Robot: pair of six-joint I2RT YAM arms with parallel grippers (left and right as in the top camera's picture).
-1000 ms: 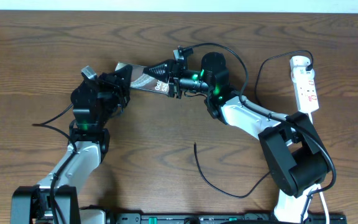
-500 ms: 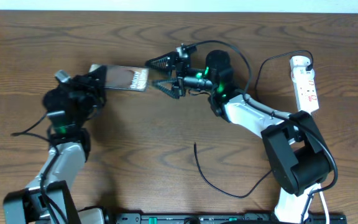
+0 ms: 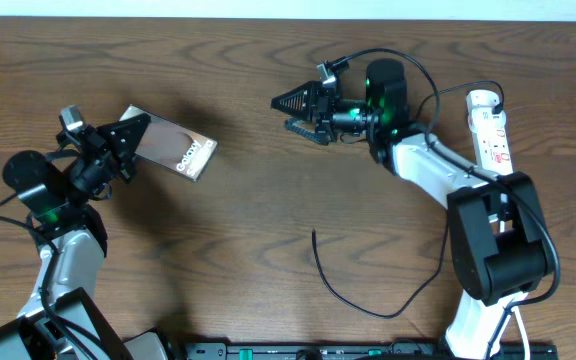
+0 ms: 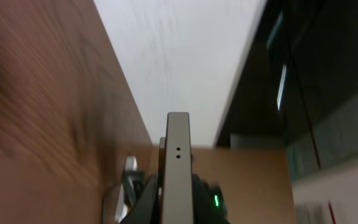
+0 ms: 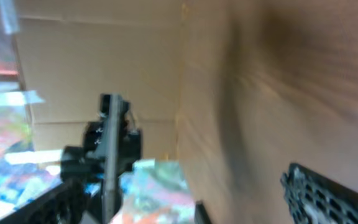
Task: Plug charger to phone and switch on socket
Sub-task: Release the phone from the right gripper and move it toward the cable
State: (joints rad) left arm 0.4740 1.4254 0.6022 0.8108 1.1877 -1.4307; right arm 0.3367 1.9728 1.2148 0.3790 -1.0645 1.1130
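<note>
While the left jaws are clamped on one end of the phone (image 3: 178, 152), its other end, the one with the white lettering, points out over the bench (image 3: 248, 215) toward the right arm (image 3: 423, 165). A shadow lies on the wood just beside the phone. The phone's free end does not touch the bench. From the left wrist the phone (image 4: 178, 165) shows edge-on, upright between the two jaws.

The right jaws stand wide apart and hold nothing. They are turned toward the phone but are well apart from it. The right wrist view is blurred; the phone (image 5: 109, 158) shows there only as a thin dark bar far off.

The charger (image 3: 315, 245) lies loose on the bench, nearer the front edge than either pair of jaws. One free end sits near the middle, and the cable curves away toward the base of the right arm. The socket (image 3: 491, 135) lies at the far right of the bench, beside the right arm, with its rounded end away from the robot.
</note>
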